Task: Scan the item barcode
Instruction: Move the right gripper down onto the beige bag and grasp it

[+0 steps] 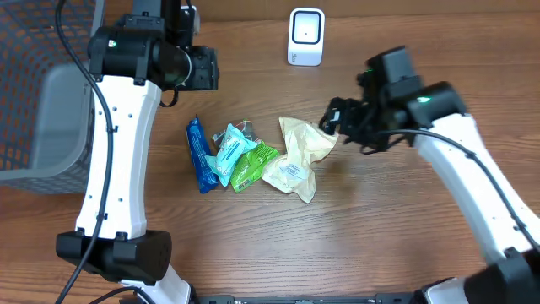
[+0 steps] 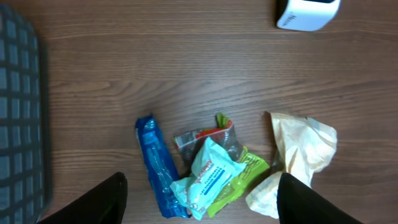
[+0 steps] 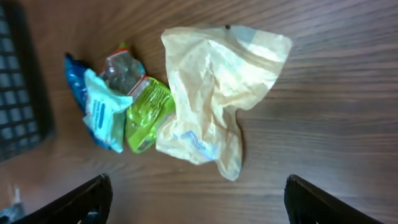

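Observation:
A pile of packets lies mid-table: a blue packet (image 1: 199, 155), a teal one (image 1: 228, 154) on a green one (image 1: 253, 165), and a crumpled cream bag (image 1: 297, 156). The white barcode scanner (image 1: 305, 36) stands at the back. My left gripper (image 2: 202, 202) hangs open high over the pile, with the teal packet (image 2: 211, 171) and blue packet (image 2: 157, 163) seen below between its fingers (image 2: 93, 205). My right gripper (image 1: 334, 118) is open beside the cream bag's right end. In the right wrist view that gripper (image 3: 199, 202) is empty, the cream bag (image 3: 214, 87) lying ahead of it.
A grey mesh basket (image 1: 51, 118) stands at the table's left edge, also showing in the left wrist view as the basket (image 2: 18, 124). A small clear wrapper (image 2: 208, 137) with a red strip lies under the teal packet. Bare wood surrounds the pile.

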`<action>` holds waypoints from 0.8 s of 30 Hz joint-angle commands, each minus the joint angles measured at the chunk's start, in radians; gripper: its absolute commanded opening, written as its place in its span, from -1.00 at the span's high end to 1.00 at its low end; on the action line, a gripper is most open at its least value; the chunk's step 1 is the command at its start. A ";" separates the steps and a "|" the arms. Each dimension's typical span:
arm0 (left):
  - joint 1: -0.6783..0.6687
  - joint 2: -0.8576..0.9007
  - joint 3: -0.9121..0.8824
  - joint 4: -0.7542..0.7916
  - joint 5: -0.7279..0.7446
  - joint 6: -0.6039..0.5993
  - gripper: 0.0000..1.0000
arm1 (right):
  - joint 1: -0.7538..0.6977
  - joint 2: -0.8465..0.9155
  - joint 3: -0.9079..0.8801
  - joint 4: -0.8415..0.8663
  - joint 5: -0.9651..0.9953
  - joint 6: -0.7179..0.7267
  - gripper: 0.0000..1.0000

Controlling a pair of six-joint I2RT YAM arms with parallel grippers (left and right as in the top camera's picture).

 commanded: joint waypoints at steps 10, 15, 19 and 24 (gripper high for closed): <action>0.005 0.106 -0.006 -0.031 -0.007 -0.003 -0.39 | 0.182 0.251 -0.008 0.098 0.100 0.184 -0.77; 0.005 0.127 -0.006 -0.033 0.002 -0.003 -0.37 | 0.204 0.311 -0.008 0.119 0.138 0.228 -0.76; 0.005 0.129 -0.006 -0.033 0.008 -0.003 -0.37 | 0.208 0.347 -0.008 0.135 0.154 0.247 -0.76; 0.005 0.129 -0.006 -0.033 0.008 -0.003 -0.37 | 0.216 0.388 -0.009 0.167 0.153 0.247 -0.72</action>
